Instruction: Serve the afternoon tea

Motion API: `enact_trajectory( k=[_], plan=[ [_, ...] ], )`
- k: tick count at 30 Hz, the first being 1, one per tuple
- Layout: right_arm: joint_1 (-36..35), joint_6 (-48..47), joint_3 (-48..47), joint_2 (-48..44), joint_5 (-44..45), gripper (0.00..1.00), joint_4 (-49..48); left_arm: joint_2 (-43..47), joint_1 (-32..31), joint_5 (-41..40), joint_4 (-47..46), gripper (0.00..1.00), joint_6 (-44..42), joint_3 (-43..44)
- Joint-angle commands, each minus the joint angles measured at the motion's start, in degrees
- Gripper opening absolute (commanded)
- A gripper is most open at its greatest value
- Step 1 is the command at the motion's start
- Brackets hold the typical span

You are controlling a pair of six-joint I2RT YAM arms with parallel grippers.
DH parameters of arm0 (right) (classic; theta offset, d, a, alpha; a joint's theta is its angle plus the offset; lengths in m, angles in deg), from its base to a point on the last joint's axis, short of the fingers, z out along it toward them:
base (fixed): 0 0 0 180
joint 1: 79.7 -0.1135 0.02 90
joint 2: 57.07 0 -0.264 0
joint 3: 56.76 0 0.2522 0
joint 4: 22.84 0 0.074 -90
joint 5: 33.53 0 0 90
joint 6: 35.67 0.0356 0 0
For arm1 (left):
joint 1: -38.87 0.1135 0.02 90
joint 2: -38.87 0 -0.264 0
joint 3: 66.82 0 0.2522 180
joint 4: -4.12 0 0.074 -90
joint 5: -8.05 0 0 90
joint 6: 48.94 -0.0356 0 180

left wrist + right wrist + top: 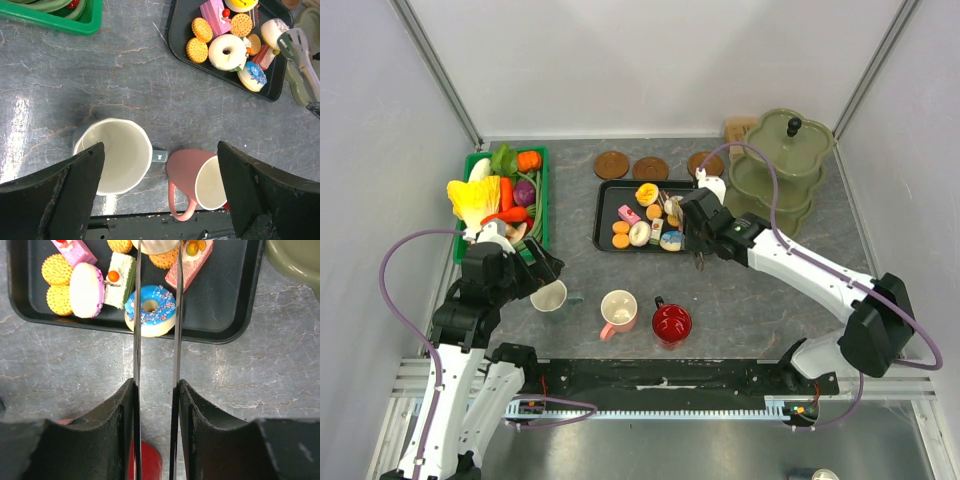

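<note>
Starting nearest us, on the table in front of the black tray (pixel 608 205), three mugs are standing upright: the red mug (pixel 671 322) off the tray's near edge, the pink mug (pixel 192 175) beside it, and the whitish mug (pixel 122 155) out past the tray's near left corner. The left gripper (pixel 160 145) is hanging over the whitish and pink mugs with its fingers spread wide, gripping nothing. We are judging the mugs stiff, smooth and the heaviest pieces here, best taken by the wall at the rim, one finger inside. At the tray's near right edge the right gripper (pixel 156 385) is pinching the metal tongs (pixel 177 340), whose two blades are reaching in over the tray. Their tips are running out of the wrist view, so we cannot tell what they are meeting. On the tray the cakes are lying close together: a blue doughnut (pixel 150 310) under the blades, a white doughnut (pixel 227 51), biscuits (pixel 202 30) and a pink slice (pixel 215 10). We are reckoning these light, hard and slippery, so the tongs should straddle one across its middle. Beyond the tray, brown coasters (pixel 612 164) are lying in a row, and the green tiered stand (pixel 780 165) is standing past its far right corner.
</note>
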Motion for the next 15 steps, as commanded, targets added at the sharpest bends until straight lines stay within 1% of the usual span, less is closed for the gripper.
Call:
enact_trajectory(
  k=[1, 7, 12, 15],
  plan=[
    [0.2, 0.9, -0.7, -4.8, 2.5, 0.27, -1.6, -0.2, 0.4, 0.6, -1.8, 0.99, -1.9, -0.2],
    [0.2, 2.0, 2.8, -9.6, 2.9, 0.27, -1.5, -0.2, 0.4, 0.6, -1.8, 0.99, -2.0, -0.3],
    [0.9, 4.8, 9.3, -16.9, 5.3, 0.27, 0.1, -0.1, 0.4, 0.6, -1.9, 0.99, -1.9, -0.3],
    [1.4, 6.5, 13.0, -23.1, 6.7, 0.27, 1.5, -0.4, 0.4, 0.0, -1.9, 0.99, -1.8, -0.1]
  ],
)
